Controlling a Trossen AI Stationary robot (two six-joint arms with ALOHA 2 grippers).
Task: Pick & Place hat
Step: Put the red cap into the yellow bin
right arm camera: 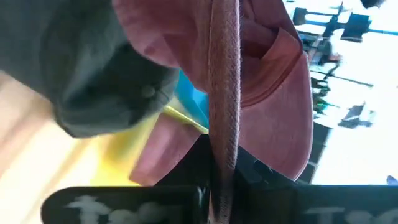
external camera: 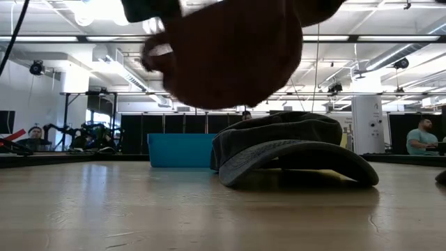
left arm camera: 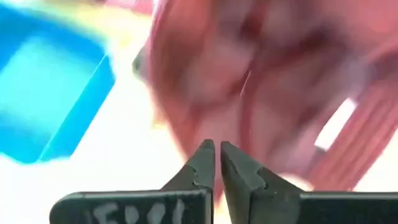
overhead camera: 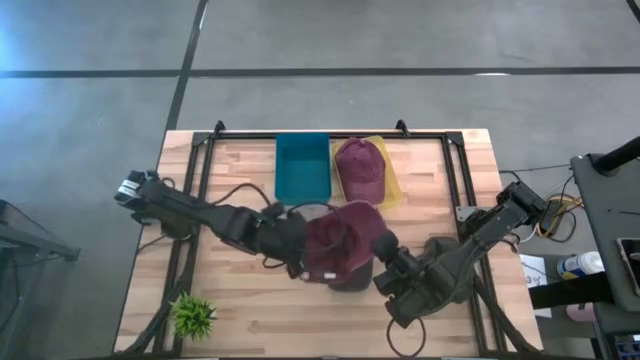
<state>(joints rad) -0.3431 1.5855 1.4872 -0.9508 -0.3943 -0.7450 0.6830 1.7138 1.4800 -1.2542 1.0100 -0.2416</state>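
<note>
A maroon hat [overhead camera: 343, 245] hangs above the table's middle between my two grippers; the low view shows it high up [external camera: 223, 49]. My left gripper [overhead camera: 300, 258] is shut at its left side and my right gripper [overhead camera: 385, 262] is shut at its right side. Under it a dark grey hat [external camera: 293, 150] lies brim-down on the table. A second maroon hat [overhead camera: 360, 168] rests on a yellow tray [overhead camera: 392, 185] at the far edge, beside a teal bin [overhead camera: 302, 165]. My left gripper [left arm camera: 217, 149] has its fingers together on the hat's left edge [overhead camera: 310, 255], slanting down from the table's left. Blur hides which part it has. My right gripper [right arm camera: 221, 180] pinches the brim's stitched edge [right arm camera: 224, 124] between its two fingers, coming from the table's right. The brim runs edge-on between them, and the hat is lifted clear.
A small green plant [overhead camera: 193, 316] stands at the near left corner. Black rails [overhead camera: 205, 150] frame the table's left, right and far sides. People and equipment show in the room beyond the far edge.
</note>
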